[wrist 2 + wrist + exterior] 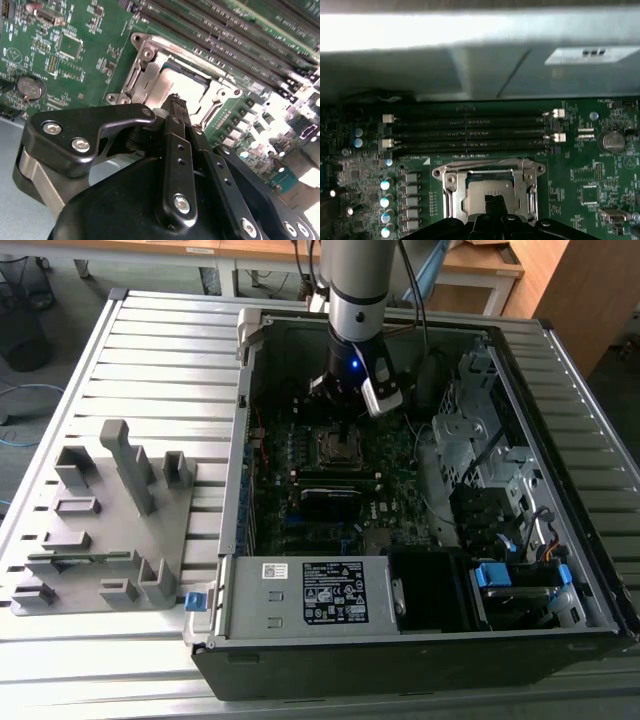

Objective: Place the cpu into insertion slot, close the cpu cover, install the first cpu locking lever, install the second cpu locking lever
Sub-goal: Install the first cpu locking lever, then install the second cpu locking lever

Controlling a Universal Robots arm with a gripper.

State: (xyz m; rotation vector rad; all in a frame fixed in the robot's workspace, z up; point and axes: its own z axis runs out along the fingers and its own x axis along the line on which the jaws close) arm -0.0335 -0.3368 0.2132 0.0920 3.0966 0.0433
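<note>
Gripper (175, 102), fingers pressed together, poised directly above the cpu (487, 192), which sits in the motherboard (600, 175) socket; the cpu cover (451, 192) lies closed, framing the chip, inside the computer case (560, 570)

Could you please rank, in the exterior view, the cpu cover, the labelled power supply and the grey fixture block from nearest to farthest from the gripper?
1. The cpu cover, directly under the gripper on the motherboard.
2. The labelled power supply, at the case's near edge.
3. The grey fixture block, outside the case toward the exterior view's left.
</note>
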